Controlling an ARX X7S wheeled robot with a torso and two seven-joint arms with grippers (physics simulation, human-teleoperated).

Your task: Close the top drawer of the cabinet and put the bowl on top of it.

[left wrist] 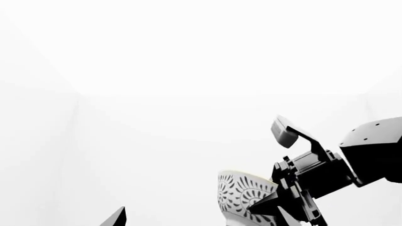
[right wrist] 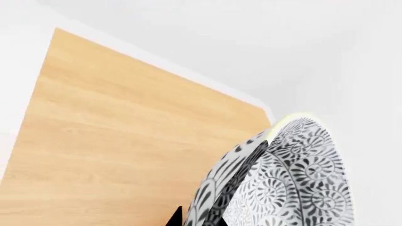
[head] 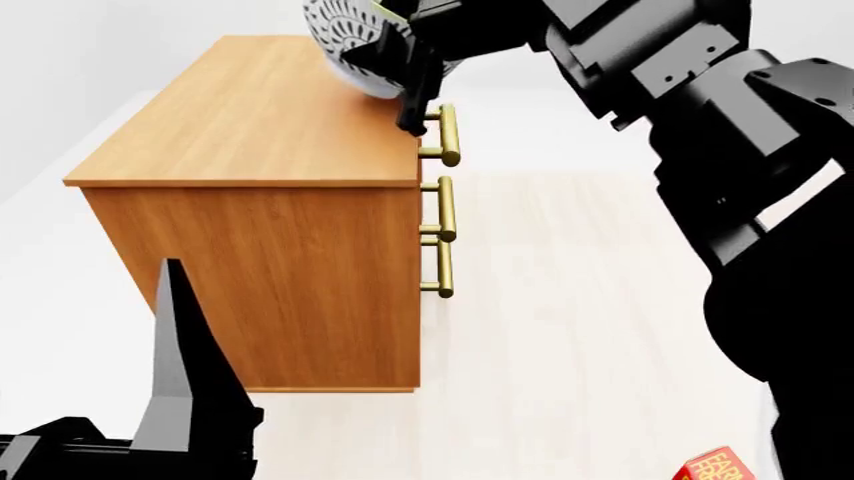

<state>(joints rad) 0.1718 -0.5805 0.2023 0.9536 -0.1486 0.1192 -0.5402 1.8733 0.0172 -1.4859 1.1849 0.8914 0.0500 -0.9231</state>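
Note:
The bowl, white with a black leaf pattern, hangs tilted over the far right edge of the cabinet. My right gripper is shut on its rim. In the right wrist view the bowl fills the corner beside the cabinet top, with its wall between the fingers of the right gripper. The top drawer's brass handle lines up with the two handles below it. My left gripper is open and holds nothing; one of its fingers stands low in front of the cabinet's side.
A small red box lies on the pale floor at the lower right. White walls surround the cabinet. My black right arm reaches in from the right, above the floor.

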